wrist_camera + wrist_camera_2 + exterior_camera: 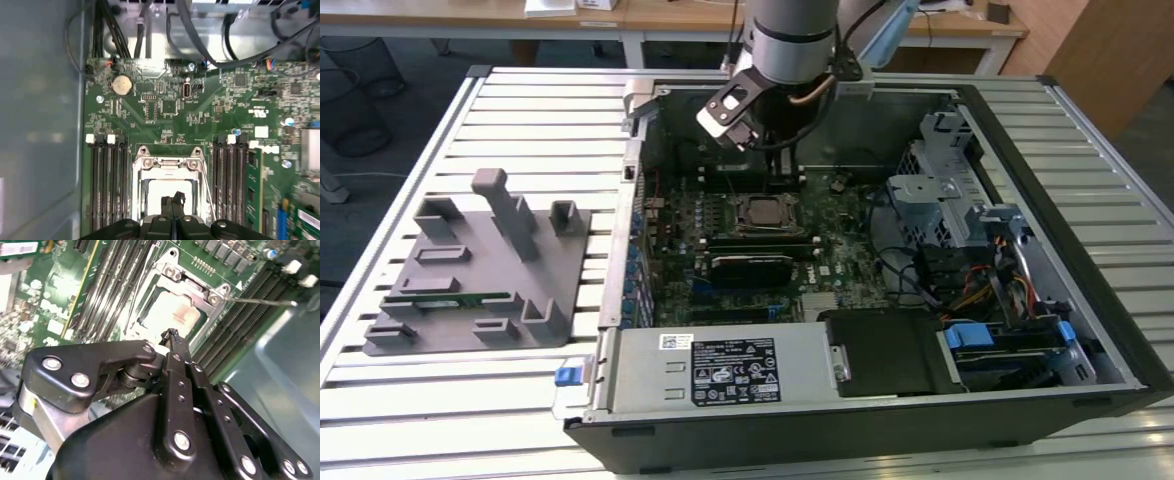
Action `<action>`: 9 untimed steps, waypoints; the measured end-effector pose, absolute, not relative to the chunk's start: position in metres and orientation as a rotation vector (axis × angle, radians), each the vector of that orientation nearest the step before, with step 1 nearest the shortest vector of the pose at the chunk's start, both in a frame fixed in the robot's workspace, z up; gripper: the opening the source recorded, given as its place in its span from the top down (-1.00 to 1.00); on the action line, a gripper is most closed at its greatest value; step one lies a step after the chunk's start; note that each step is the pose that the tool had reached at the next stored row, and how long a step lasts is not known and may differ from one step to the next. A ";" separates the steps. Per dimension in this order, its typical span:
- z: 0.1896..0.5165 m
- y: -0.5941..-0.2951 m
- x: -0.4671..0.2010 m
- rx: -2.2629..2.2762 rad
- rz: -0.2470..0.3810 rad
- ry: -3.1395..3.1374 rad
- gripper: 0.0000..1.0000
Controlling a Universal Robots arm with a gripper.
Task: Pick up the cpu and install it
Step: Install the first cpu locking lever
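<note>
Silver cpu (156, 192), one, sits in its socket (170, 163); one gripper (173, 201) pinched closed, empty, over it.

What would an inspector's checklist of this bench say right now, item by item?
Surface: slatted metal table bearing an open computer case.
Job's things: cpu lies in its socket on the motherboard.
Clutter: grey fixture tray with a green memory stick.
Grippers: gripper shut, empty, tips at the cpu; contact unclear.
Cables: black bundles inside the case.
Surroundings: wooden desks behind the table.
</note>
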State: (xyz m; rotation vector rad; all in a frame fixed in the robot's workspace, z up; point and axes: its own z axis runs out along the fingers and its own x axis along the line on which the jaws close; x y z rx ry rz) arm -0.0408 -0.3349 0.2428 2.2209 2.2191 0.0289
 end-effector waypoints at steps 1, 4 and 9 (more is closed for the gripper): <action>0.247 -0.335 -0.041 2.221 0.029 2.219 0.79; 0.261 -0.335 -0.041 2.221 0.029 2.219 0.79; 0.281 -0.335 -0.041 2.221 0.029 2.219 0.79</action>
